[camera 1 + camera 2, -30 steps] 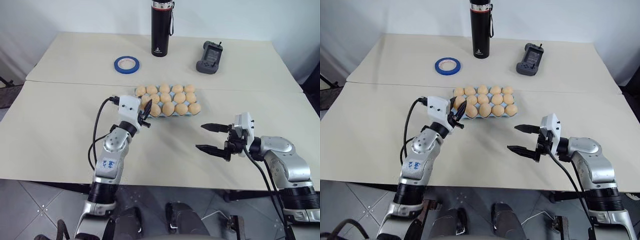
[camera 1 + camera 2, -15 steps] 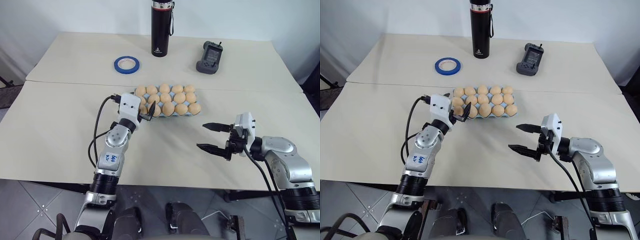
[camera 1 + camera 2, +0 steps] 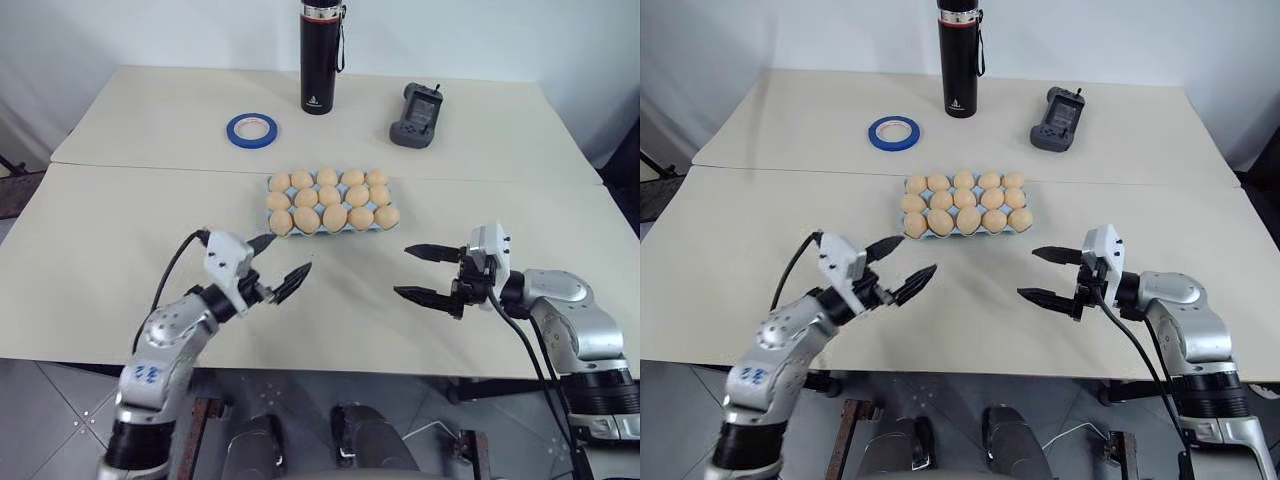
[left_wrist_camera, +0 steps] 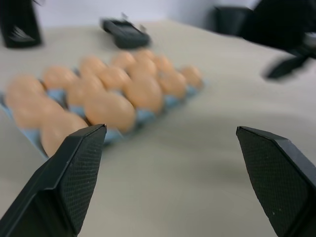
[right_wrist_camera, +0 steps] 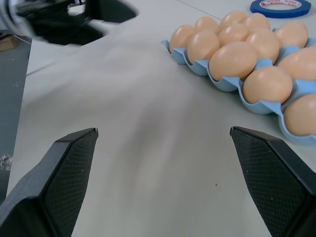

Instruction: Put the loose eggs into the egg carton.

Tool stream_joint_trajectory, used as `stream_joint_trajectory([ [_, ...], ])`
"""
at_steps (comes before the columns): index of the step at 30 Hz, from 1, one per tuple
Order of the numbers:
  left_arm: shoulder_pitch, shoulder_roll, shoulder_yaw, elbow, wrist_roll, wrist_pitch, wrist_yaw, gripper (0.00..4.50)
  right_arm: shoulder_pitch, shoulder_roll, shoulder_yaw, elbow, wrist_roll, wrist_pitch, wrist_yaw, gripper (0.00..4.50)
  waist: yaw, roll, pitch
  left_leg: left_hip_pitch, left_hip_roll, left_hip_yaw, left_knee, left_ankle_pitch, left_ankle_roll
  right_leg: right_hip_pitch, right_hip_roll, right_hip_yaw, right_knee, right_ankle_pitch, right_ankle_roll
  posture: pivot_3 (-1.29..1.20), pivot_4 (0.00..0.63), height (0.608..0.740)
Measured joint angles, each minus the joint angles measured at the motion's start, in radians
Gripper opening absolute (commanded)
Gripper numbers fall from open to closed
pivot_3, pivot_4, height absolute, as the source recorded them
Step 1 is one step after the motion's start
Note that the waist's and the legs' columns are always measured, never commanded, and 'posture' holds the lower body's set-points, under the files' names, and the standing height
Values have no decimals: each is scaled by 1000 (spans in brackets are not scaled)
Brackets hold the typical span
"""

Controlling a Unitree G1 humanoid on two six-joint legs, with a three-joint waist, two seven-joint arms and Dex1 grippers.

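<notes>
1. I read the task as done: the egg carton [image 3: 329, 205] sits mid-table with every cup I can count filled, and I see no loose eggs on the table [image 3: 120, 250].
2. My left gripper [image 3: 281, 264] and right gripper [image 3: 424, 272] hover near the carton's front, fingers spread apart, empty.
3. Next, I'd just hold both arms clear.
4. Blue tape roll [image 3: 252, 129], black flask [image 3: 319, 55] and a handheld device [image 3: 415, 114] sit behind the carton; nothing obstructs.

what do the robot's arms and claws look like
Both arms are silver-grey metal with black joints. Each ends in a white wrist block carrying a claw of two black, pointed, textured fingers: left claw, right claw. A black cable loops along each arm. The left arm bears blue handwritten markings.
</notes>
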Motion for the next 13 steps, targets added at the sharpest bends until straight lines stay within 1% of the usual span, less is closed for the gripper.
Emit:
stream_joint_trajectory([
  [2,11,44,37,17,-20,-1,-44,4485,-5,0,0,13,-5,-8,5,4500,0,0,0,0,0,0,0,0,0,0,0,0,0,0,-1,0,150,740],
  [5,11,109,104,70,-35,-24,-101,4485,-18,2,10,25,-11,-11,8,4500,0,0,0,0,0,-1,-1,-2,5,0,0,-1,-1,0,-1,0,150,740],
  [9,-13,149,135,165,-39,-62,-170,4485,-25,15,18,38,-23,-24,12,4500,1,0,0,-1,0,0,-1,-2,6,-1,-1,-1,-2,0,-1,0,150,740],
  [13,-45,158,139,228,-39,-113,-216,4485,-40,30,23,46,-31,-31,13,4500,1,0,0,-2,0,0,-2,-2,4,-1,-1,-1,-2,-1,-1,0,150,740],
])
